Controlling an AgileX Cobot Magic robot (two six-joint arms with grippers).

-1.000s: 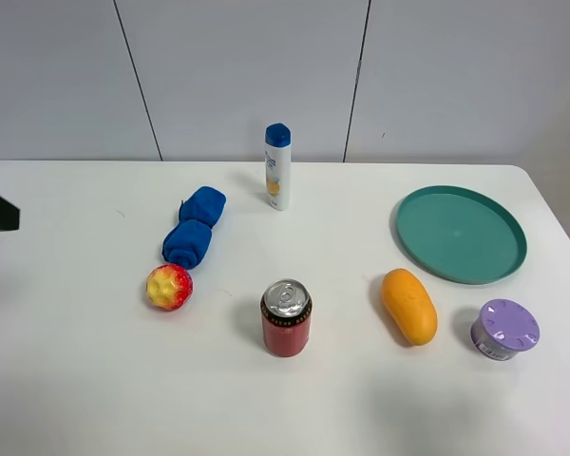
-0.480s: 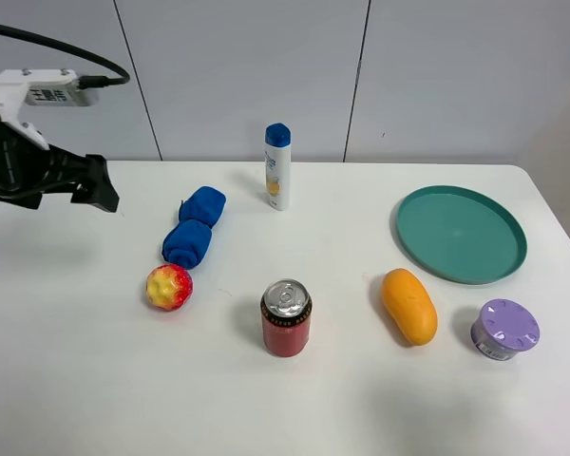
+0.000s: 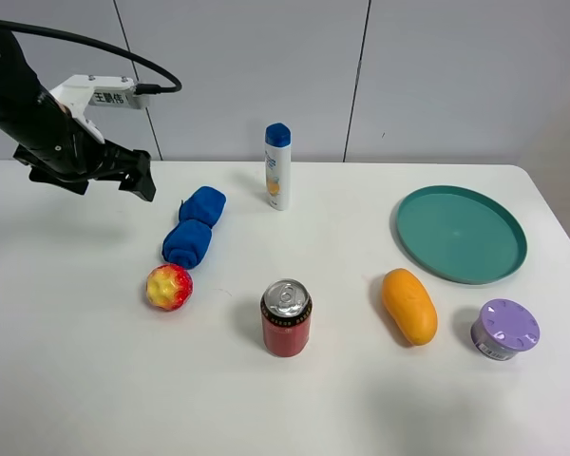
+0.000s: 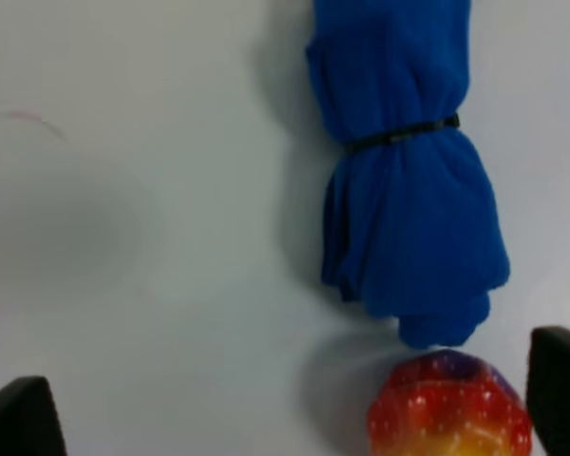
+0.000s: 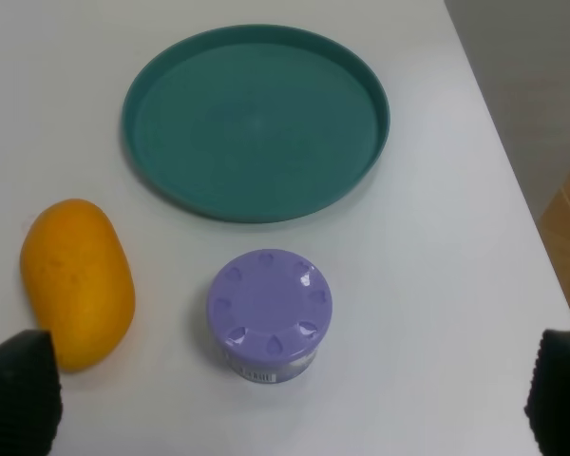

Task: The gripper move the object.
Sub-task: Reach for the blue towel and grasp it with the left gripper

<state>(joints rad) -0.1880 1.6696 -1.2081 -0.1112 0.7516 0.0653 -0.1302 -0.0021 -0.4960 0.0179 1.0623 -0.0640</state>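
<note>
While left fingers (image 4: pixel 15 424) gape wide: one blue cloth (image 3: pixel 193 228), one red-yellow fruit (image 3: pixel 169 286), one can (image 3: pixel 286 319).

Left arm in from the left side; left tool (image 3: pixel 139 179) angled down, jaws wide apart; right tool (image 5: pixel 290 404) likewise spread (only its fingertips show).

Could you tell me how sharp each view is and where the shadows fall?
Exterior high: evenly lit and sharp, faint soft shadows beside the soda can. Left wrist: the blue cloth looks slightly soft, with a dim shadow beside it. Right wrist: the purple jar is crisp, the right gripper's fingertips blurred.
</note>
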